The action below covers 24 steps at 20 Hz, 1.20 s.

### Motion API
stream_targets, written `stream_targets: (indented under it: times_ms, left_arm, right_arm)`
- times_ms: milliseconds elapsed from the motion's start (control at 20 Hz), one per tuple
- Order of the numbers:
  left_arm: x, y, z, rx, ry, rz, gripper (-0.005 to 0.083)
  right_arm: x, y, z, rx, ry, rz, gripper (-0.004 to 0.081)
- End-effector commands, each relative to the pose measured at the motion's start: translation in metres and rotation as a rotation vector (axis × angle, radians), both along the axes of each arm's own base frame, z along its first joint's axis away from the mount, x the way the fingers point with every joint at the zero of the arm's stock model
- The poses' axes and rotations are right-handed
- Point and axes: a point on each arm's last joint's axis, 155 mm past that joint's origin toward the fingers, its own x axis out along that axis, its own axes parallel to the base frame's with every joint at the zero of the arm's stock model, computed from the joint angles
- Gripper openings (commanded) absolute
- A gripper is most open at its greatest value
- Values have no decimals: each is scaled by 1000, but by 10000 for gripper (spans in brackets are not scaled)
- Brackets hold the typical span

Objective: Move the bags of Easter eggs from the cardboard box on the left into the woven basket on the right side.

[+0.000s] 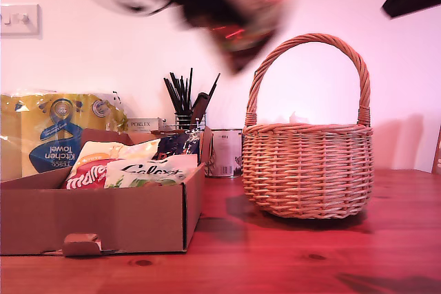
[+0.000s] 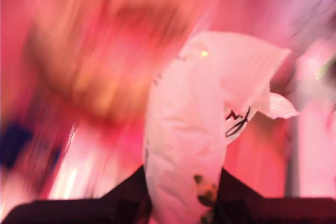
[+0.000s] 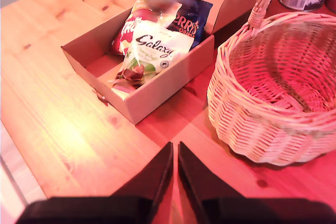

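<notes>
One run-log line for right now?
first gripper: shut on cream bag, airborne | second gripper: shut, empty | basket: empty | box: bags remain

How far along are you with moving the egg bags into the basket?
Nothing shows in the woven basket yet. In hand: my first end effector grips a cream bag, blurred in mid-air above the table in the exterior view. My second end effector hangs shut and empty above the table. Left: at least three bags lie in the cardboard box.
</notes>
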Motion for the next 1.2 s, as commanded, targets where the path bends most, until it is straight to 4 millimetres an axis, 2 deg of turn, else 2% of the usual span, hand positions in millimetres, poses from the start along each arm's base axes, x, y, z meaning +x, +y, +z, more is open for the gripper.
stream_targets:
  times_ms: [0,100,350,600,900,950,1100,1150]
  left_arm:
    - [15,-14,-8,26,-90,46,57]
    - [28,-32,-13,41,-199,72,57]
    - [72,-59,-38,74,-369,190,57]
    - [76,-69,-68,101,-346,185,100]
    - [69,-69,-78,124,-306,179,101]
    - [68,-67,-80,135,-297,178,128]
    - [65,-69,-83,142,-290,171,335]
    - [64,-70,-82,140,-292,170,347]
  right_arm:
    - [-4,-1,10,0,-38,14,-13]
    - [-7,-4,13,-4,-57,8,-13]
    - [-7,-11,21,-8,-102,-20,-13]
    - [-6,-13,21,-23,-116,-27,-13]
    - [-6,-13,21,-23,-117,-26,-13]
    - [-6,-13,21,-24,-117,-26,-13]
    - [-6,-13,21,-24,-117,-26,-13]
    - [-6,-13,21,-24,-117,-26,-13]
